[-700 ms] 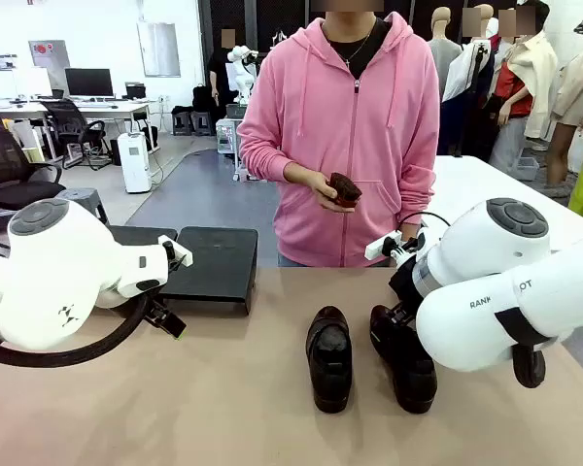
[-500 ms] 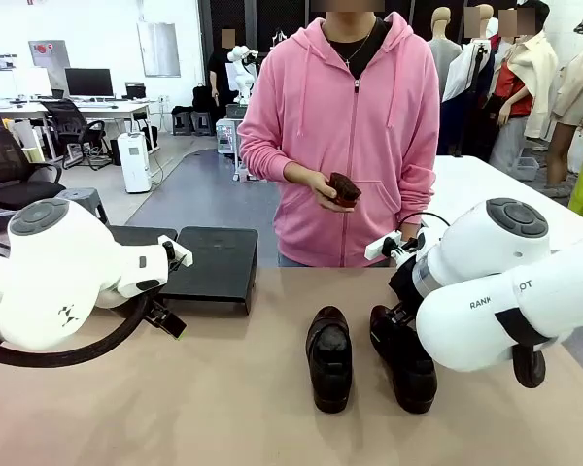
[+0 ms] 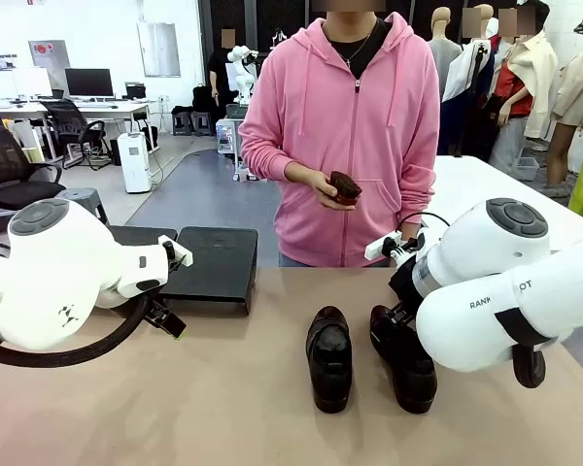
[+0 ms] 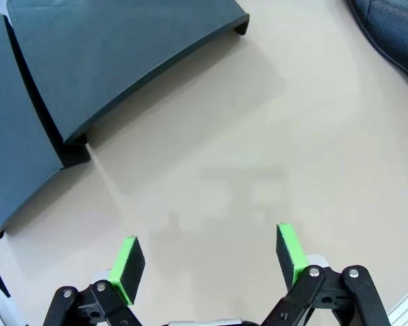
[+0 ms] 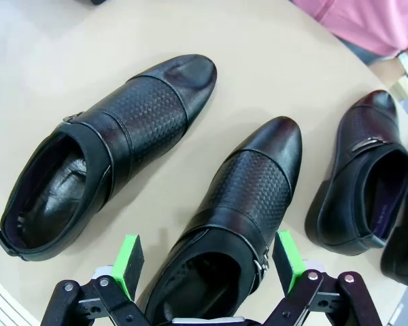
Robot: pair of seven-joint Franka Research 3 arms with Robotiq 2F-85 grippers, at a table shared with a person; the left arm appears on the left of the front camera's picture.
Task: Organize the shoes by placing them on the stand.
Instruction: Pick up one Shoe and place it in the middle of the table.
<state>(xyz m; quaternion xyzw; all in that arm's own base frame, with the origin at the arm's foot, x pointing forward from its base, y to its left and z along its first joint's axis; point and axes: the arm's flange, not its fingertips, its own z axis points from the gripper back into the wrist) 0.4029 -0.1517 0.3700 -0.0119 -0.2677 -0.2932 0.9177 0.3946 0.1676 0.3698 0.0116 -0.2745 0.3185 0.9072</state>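
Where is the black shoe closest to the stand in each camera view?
Front view: the shoe lies mid-table, left of the second shoe.
Left wrist view: the shoe is likely the textured dark shape in the top right corner, cut off.
Right wrist view: the shoe lies at left, beside the second shoe below the right gripper.
Shared landmark: the beige table.

A tan worktop (image 3: 223, 408) ran across the near side. Behind its far edge stood a person in a pink hoodie (image 3: 350, 126) over a black top. Farther back on the left were a black office chair (image 3: 10, 165), a desk (image 3: 68, 109) carrying a dark monitor (image 3: 88, 82), and a white floor unit (image 3: 134, 161) on the grey floor (image 3: 204, 199). A white table (image 3: 486, 194) stood to the right.
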